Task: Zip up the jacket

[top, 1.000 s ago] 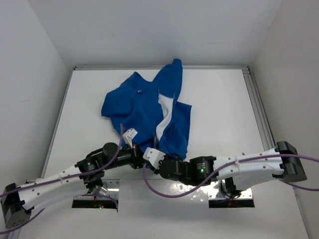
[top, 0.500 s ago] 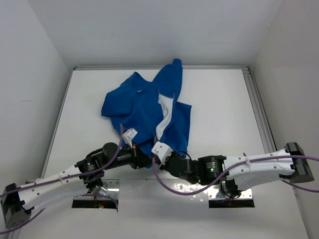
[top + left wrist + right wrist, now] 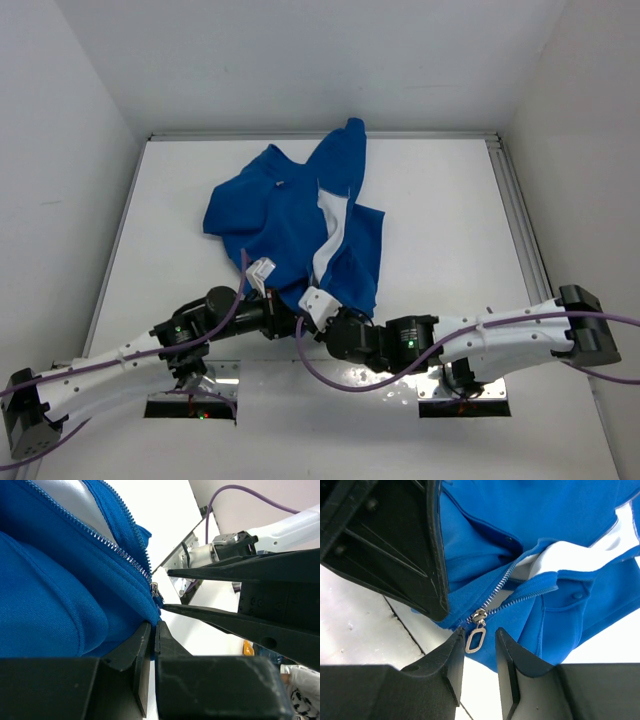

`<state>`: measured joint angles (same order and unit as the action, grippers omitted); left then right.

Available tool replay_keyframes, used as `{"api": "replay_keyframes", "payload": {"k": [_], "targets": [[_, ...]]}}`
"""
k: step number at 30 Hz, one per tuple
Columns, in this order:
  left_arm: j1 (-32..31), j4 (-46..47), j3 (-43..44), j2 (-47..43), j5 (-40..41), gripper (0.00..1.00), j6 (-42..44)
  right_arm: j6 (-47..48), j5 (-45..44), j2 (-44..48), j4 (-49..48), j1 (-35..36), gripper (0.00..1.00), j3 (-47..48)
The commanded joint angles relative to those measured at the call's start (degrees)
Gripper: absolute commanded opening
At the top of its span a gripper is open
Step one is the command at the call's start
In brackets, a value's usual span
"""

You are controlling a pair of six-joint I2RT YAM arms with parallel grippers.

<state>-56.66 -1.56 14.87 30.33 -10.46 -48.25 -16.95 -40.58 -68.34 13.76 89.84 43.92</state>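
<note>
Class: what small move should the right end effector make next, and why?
Probably close the right end effector on the zipper pull: the pull hangs between its open fingers, ungripped, while the left end effector pins the jacket beside it.

Jacket (image 3: 285, 215) on table (image 3: 450, 230), slightly left

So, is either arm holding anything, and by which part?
Left gripper: shut on the royal-blue fleece jacket, at the hem by the zipper's bottom end. Right gripper: open around the silvery zipper pull, holding nothing.
</note>
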Motion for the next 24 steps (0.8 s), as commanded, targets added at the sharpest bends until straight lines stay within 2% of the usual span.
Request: {"api": "replay_keyframes", "payload": {"k": [1, 19, 22, 24], "targets": [[-0.6, 2.7, 0.8, -0.8, -0.8, 0.0, 0.2, -2.1, -1.3, 0.1, -1.2, 7.0, 0.31, -0.7], [-0.6, 2.9, 0.5, -1.1, -1.0, 0.0, -0.1, -5.6, -3.7, -3.4, -0.8, 7.0, 0.29, -1.0], [-0.6, 3.1, 0.2, -1.4, -1.0, 0.0, -0.4, -6.1, -5.6, -3.0, -0.9, 7.0, 0.21, -1.2], [-0.6, 2.8, 0.3, -1.3, -1.1, 0.0, -0.2, -5.6, -5.7, -2.7, -1.6, 7.0, 0.19, -1.6]]}}
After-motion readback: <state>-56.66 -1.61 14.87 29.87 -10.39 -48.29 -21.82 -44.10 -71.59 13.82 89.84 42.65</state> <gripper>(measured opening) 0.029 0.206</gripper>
